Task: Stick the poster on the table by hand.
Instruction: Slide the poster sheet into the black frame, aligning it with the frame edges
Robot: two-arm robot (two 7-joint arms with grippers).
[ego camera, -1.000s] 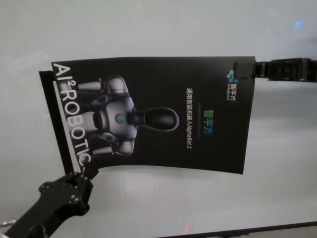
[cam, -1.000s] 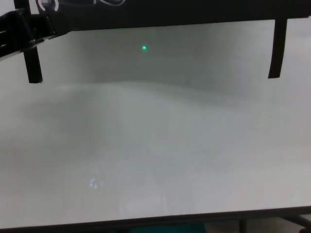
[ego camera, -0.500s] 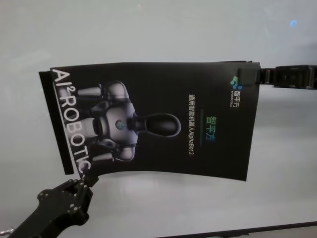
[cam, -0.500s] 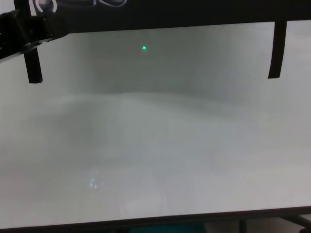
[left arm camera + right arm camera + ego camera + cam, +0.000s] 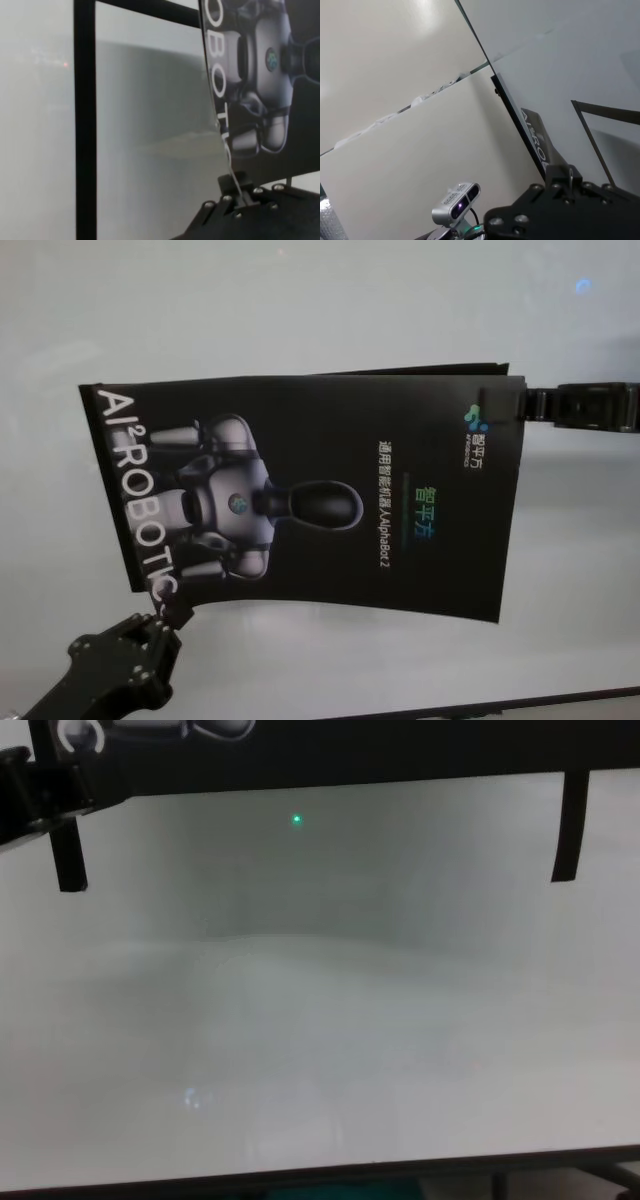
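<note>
The black glossy poster hangs sideways above the white table, held by two opposite corners. My left gripper is shut on its near left corner, by the white lettering. My right gripper is shut on its far right corner, by the small logo. The left wrist view shows the left gripper pinching the curved poster edge. The right wrist view shows the right gripper shut on the poster edge. In the chest view the poster is a black band along the top.
Two narrow black vertical strips hang below the poster in the chest view. The table has a dark front edge. A small grey camera shows in the right wrist view.
Both grippers have carried the poster a little towards the near side of the table. Its far edge now bares a black strip beyond it.
</note>
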